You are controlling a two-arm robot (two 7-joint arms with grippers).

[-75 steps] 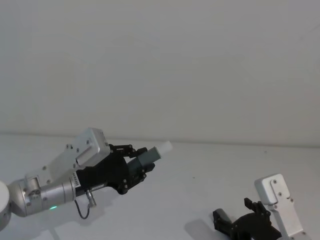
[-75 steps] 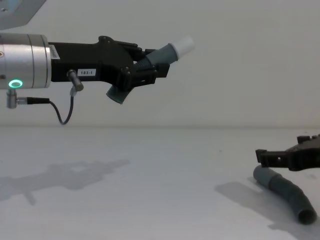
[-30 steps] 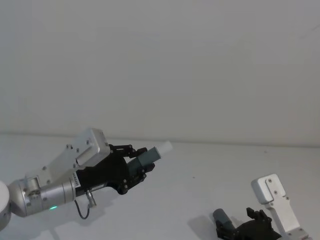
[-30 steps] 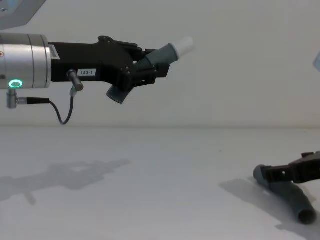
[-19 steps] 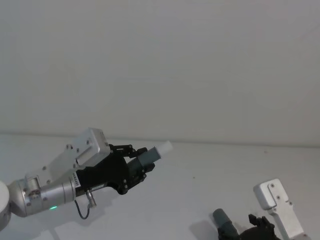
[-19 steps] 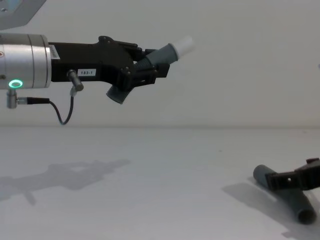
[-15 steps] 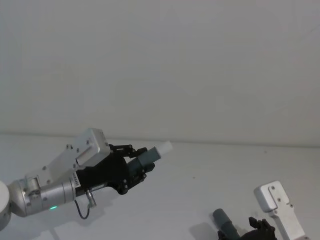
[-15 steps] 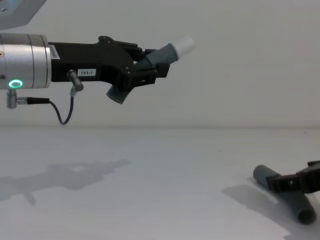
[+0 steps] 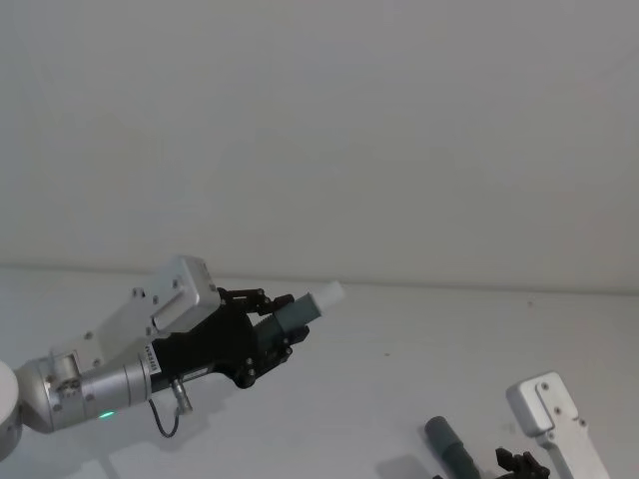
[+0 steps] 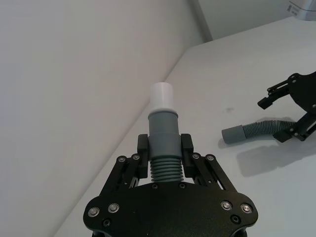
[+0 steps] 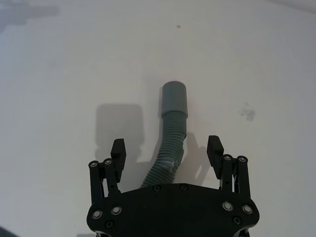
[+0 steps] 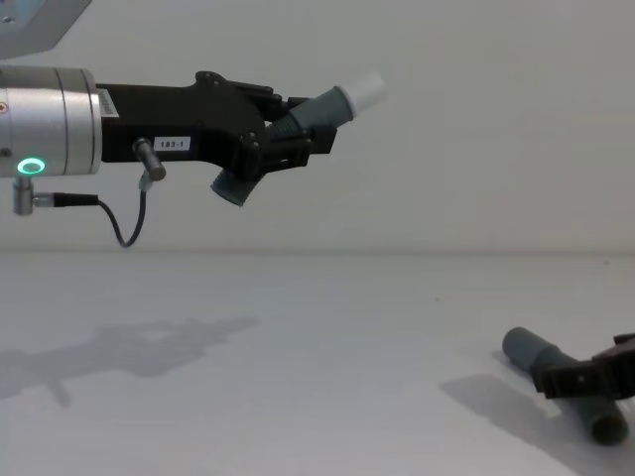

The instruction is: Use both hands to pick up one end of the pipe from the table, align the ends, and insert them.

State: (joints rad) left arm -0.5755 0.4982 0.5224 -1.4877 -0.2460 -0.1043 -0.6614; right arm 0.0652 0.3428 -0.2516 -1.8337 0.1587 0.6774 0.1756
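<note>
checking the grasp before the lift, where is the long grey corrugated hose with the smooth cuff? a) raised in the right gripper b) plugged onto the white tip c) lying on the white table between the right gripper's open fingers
C: the long grey corrugated hose rests on the white table, the right gripper straddling it with open fingers.

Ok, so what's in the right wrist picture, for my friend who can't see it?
The right gripper hangs open over a grey ribbed hose piece on the white table, one black finger on each side, not touching it. The hose's smooth wide cuff points away from the gripper.
</note>
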